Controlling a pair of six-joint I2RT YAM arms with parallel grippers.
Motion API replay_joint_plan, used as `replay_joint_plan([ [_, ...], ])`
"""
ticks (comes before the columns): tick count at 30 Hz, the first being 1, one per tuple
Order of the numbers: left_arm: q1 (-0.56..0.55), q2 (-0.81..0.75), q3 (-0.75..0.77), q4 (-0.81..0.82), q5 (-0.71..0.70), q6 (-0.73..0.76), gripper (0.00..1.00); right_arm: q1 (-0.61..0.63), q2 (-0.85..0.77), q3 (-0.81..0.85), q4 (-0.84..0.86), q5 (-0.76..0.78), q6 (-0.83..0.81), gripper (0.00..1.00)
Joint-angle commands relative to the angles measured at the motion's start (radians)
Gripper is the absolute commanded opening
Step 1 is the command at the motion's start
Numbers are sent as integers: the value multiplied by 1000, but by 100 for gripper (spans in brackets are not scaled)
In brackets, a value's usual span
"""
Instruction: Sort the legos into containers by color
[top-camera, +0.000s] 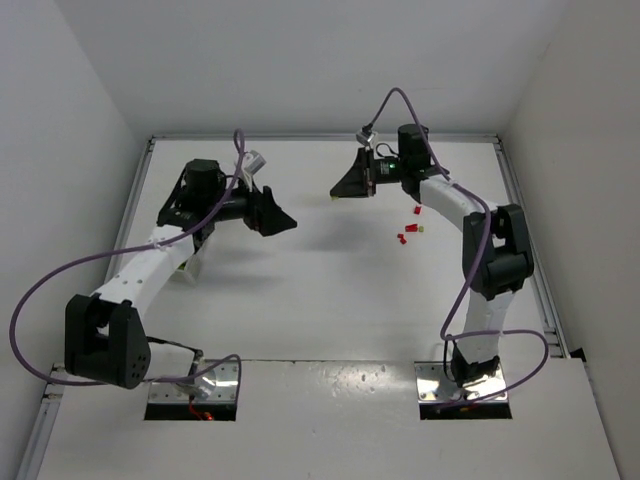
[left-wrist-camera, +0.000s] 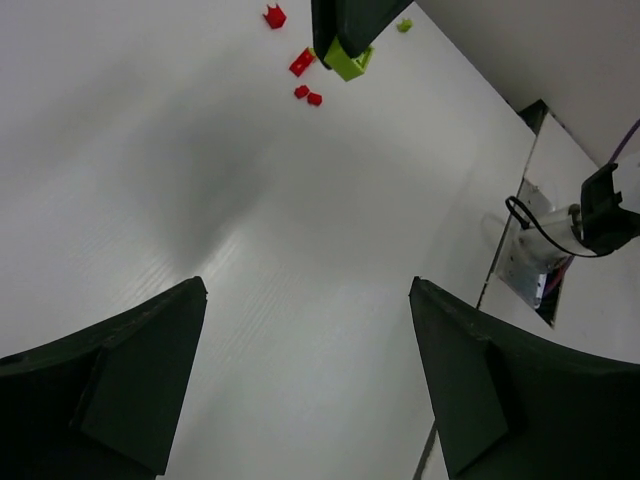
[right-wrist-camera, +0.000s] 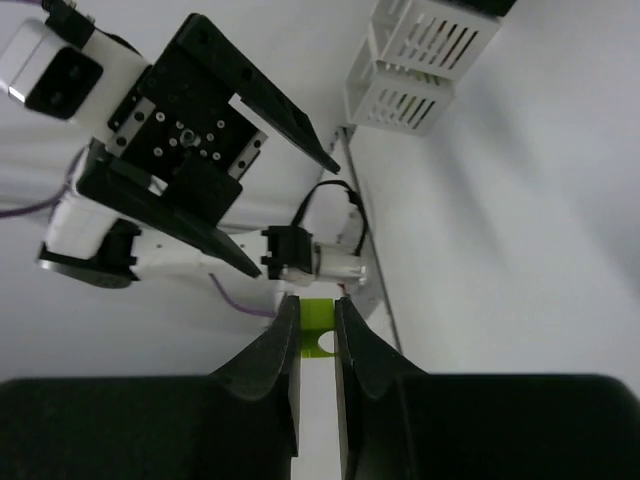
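- Top external: the right gripper (top-camera: 338, 191) hangs over the far part of the table (top-camera: 320, 310), its tip aimed left toward the left gripper (top-camera: 280, 222), well apart from it. A yellow-green speck shows at that tip. A few loose legos (top-camera: 405, 238) — mostly red, 1 yellow-green — lie scattered on the table just to its right, under the right arm.
- Left wrist: the left gripper's 2 fingers (left-wrist-camera: 130, 390) stand wide apart with nothing between them. At the top edge the right gripper pinches the yellow-green brick (left-wrist-camera: 349, 60), which sticks out past its fingertips and sits tilted, 1 corner toward the camera. It looks blocky, with no clear long axis. 4 red legos (left-wrist-camera: 302, 62) lie near it and 1 yellow-green piece (left-wrist-camera: 404, 25) lies to its right.
- Right wrist: the fingers are clamped on the yellow-green brick; only a narrow strip shows between them, with a round opening facing the camera. 2 white slotted containers (right-wrist-camera: 415, 65) sit touching each other beyond the left arm — their insides are hidden.
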Motion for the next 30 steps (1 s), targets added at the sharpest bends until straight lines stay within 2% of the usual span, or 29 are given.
replay_joint_plan([
  [1,-43,-24,-8,123,-87,3,89,18,2,-6,184,-53,226,0],
  [3,-56,2,-8,155,-109,-21,87,28,2,-19,196,-41,295,0],
  [4,-87,2,4,167,-156,-33,83,28,2,-47,213,-32,319,0],
  [7,-144,48,36,178,-198,-33,82,28,2,-93,263,-10,425,0],
  [11,-188,88,70,232,-270,-44,81,28,-7,-116,264,1,465,0],
  [16,-219,137,116,278,-233,-56,79,28,-8,-137,264,1,478,0],
  [30,-273,198,166,287,-189,-44,64,28,11,-125,303,-21,537,0],
])
